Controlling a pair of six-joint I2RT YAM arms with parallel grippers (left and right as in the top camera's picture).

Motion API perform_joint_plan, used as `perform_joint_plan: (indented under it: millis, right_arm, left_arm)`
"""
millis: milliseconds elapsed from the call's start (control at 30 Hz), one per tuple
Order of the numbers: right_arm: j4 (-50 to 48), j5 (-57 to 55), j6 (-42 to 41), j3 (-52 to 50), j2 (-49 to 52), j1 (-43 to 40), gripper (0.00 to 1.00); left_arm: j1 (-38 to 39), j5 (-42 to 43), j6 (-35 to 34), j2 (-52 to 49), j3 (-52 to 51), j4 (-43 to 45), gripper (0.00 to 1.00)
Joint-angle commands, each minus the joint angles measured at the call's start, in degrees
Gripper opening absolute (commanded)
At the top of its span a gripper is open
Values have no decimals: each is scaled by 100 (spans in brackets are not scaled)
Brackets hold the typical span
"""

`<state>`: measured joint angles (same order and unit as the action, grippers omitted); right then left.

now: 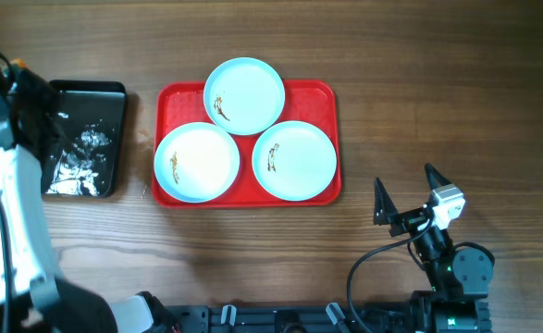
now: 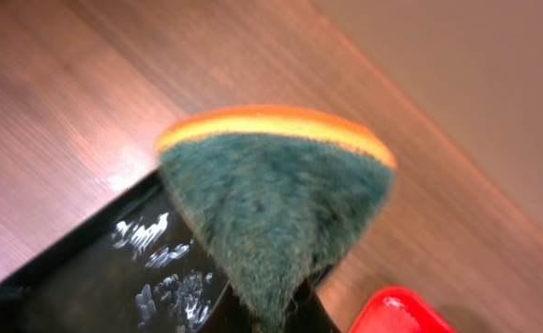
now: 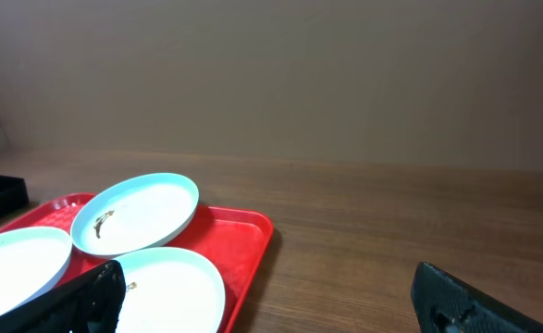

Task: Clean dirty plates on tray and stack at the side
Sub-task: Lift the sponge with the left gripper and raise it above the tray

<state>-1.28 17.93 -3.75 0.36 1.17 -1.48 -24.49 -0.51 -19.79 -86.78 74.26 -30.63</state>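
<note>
A brown wooden table (image 1: 438,111) carries the red tray (image 1: 178,102) near its middle. The three plates lie on it close together: one at the far edge (image 1: 244,95) and two nearer (image 1: 197,162) (image 1: 294,159), each with a small brownish smear. To the left sits a black tray (image 1: 104,106) holding white foam (image 1: 81,153). The left gripper (image 1: 42,116), over that black tray, is closed on a green-and-orange sponge (image 2: 271,199) — pinched into a fan. The right gripper (image 1: 408,190) is spread wide and empty, well apart from the red tray.

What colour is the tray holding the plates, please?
The tray is red, clearest in the overhead view.
</note>
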Motion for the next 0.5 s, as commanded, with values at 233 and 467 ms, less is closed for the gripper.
perform_joint_plan:
  millis: [233,467]
  right_arm:
    - [-13,0,70,-4,-37,35,100]
    - [-13,0,70,-7,-37,35,100]
  left_arm:
    - [-17,2645,1318,-562,-820,1099,4]
    - [-85,1539,1368,-564,-1121,1123,4]
